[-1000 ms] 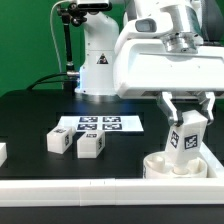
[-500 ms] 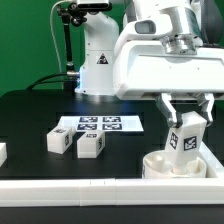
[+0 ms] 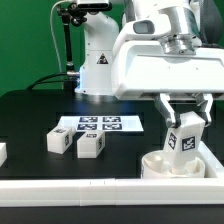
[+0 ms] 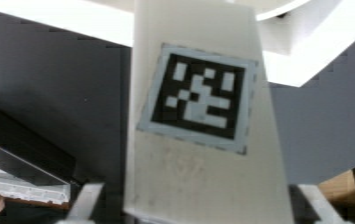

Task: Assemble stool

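- We have the gripper [image 3: 186,118] clamped on one leg [image 3: 184,141]. Its fingers [image 4: 87,204] press the leg's two opposite sides, so the jaws stand only as far apart as the leg is wide.
- The held leg hangs directly over the seat [image 3: 176,168], leaning a little, with its tag facing outward. Its lower end is at the seat's rim or just inside it, and we cannot tell whether the two touch.
- Two loose legs [image 3: 58,141] [image 3: 91,145] lie well apart from the seat, to the exterior view's left of it. The marker board [image 3: 100,124] lies behind them, farther back than the seat.
- The seat rests just beside the long white border rail [image 3: 90,190].
- We judge the step in hand to be fitting this leg into the seat.
- To do it well, we should first take the lean out, so the leg's end meets its socket squarely.
- Then we should go down slowly and straight, because a sideways push would likely slide the unheld seat.
- We should release only once the leg sits firmly, since letting go early could let it tip out.
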`<state>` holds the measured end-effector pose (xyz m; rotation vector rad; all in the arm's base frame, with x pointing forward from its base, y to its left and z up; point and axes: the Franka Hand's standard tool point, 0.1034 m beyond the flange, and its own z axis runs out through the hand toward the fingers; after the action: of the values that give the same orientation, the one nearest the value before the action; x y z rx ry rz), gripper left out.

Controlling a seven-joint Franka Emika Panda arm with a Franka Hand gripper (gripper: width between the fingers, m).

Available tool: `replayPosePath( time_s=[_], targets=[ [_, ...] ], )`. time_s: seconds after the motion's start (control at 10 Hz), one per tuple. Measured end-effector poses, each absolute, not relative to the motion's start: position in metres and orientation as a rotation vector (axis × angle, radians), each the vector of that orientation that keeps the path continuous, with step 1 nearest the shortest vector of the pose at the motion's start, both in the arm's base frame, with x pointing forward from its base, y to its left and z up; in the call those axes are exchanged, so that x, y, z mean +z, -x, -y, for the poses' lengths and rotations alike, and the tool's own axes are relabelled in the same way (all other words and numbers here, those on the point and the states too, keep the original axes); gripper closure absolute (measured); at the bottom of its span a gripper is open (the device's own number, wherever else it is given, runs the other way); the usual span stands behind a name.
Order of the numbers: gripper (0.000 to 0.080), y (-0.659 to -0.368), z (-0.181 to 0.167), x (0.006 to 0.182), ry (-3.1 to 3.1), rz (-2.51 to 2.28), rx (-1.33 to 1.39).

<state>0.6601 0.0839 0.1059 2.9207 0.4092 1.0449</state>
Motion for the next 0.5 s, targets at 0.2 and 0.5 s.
replayPosePath(
  time_s=[0.2, 0.5],
  targets=[
    [0.0472, -0.6620, -0.0813, 0.1072, -2.925, -0.407, 1.032],
    [0.0472, -0.6610, -0.0794, 0.1036, -2.926, -0.404, 1.025]
  ],
)
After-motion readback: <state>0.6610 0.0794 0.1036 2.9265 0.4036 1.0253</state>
